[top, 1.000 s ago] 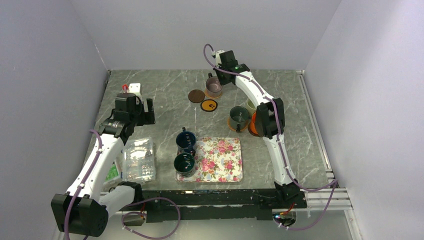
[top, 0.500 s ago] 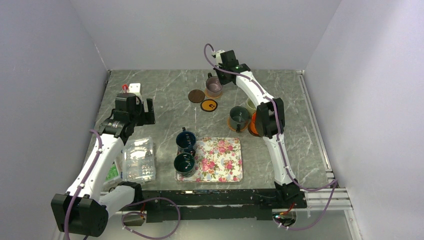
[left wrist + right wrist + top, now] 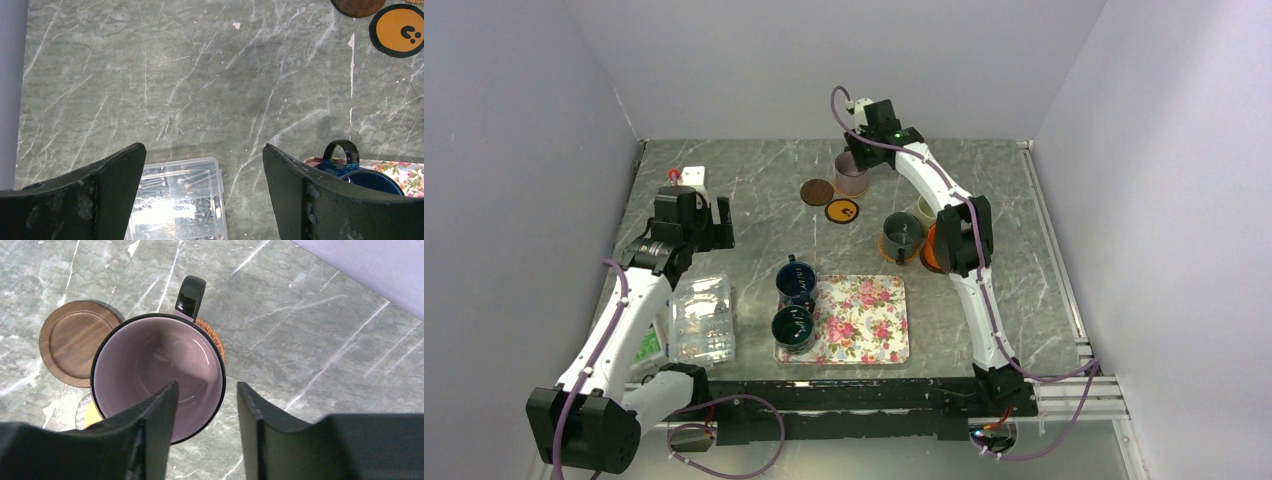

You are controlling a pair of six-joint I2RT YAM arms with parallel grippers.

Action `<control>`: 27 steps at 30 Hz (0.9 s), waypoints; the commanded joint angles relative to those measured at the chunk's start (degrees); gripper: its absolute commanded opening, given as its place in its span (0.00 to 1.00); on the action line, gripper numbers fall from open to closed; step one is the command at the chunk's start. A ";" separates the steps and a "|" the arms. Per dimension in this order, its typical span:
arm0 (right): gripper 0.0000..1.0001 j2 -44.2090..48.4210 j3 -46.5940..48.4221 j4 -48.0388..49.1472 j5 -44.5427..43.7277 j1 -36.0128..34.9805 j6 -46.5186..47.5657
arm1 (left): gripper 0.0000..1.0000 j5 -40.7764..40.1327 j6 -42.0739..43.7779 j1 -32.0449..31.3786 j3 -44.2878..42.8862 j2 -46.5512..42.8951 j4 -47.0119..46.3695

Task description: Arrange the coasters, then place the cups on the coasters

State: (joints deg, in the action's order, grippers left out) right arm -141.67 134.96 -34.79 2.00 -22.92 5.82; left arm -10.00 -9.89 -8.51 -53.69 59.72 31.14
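Observation:
The mauve cup (image 3: 157, 370) stands on a tan woven coaster (image 3: 212, 337) at the back of the table, its black handle pointing away. My right gripper (image 3: 206, 386) is open over its near rim, one finger above the bowl and the other outside it. Left of the mauve cup (image 3: 851, 175) lie a dark brown coaster (image 3: 816, 191) and a black coaster with an orange face (image 3: 842, 211). A dark green cup (image 3: 901, 235) sits on a coaster. My left gripper (image 3: 203, 147) hangs open and empty above the table.
A navy cup (image 3: 795, 281) and another dark green cup (image 3: 793, 328) sit at the left edge of the floral tray (image 3: 869, 320). A pale cup (image 3: 926, 212) and an orange cup (image 3: 931, 250) stand by the right arm. A clear plastic box (image 3: 177, 205) lies under the left gripper.
My right gripper's jaws have parted from the mauve cup's rim, leaving the cup on the woven coaster. The left arm has not moved.

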 commanded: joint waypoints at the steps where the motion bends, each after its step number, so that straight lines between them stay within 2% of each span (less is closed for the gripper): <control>1: 0.57 5.02 1.21 2.19 -0.23 0.01 0.10 | 0.94 -0.42 0.49 -0.28 -1.94 -0.22 -1.42; 5: 0.70 10.13 -2.04 3.05 -0.20 0.02 -0.33 | 0.94 1.52 0.94 -0.28 -1.54 -0.63 -2.43; 9: 0.73 18.79 -9.52 5.10 -0.09 -0.15 -2.42 | 0.94 5.44 1.54 -0.28 -0.94 -0.79 -3.52; 12: 0.73 27.07 -20.42 9.19 0.06 -0.26 -5.24 | 0.94 8.63 -0.11 -0.40 -0.71 -0.14 -3.65; 15: 0.73 36.61 -31.50 13.42 -0.37 -0.18 -8.54 | 0.93 11.82 -4.75 -1.28 -0.88 0.23 -3.15; 20: 0.75 52.97 -48.92 18.71 -2.88 -0.03 -11.24 | 0.84 16.73 -15.29 -3.67 4.81 -1.98 -6.61; 23: 0.76 61.89 -57.51 20.50 -4.34 0.60 -12.19 | 0.82 16.31 -21.81 -7.60 8.40 -2.06 -7.41; 27: 0.78 71.67 -68.16 22.85 -6.67 2.61 -14.15 | 0.81 13.45 -26.11 -14.15 10.09 -0.53 -7.70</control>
State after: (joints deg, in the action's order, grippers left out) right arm -76.82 74.50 -17.17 -1.28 -22.22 -5.17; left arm 3.79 -28.27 -17.93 -44.31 58.74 26.00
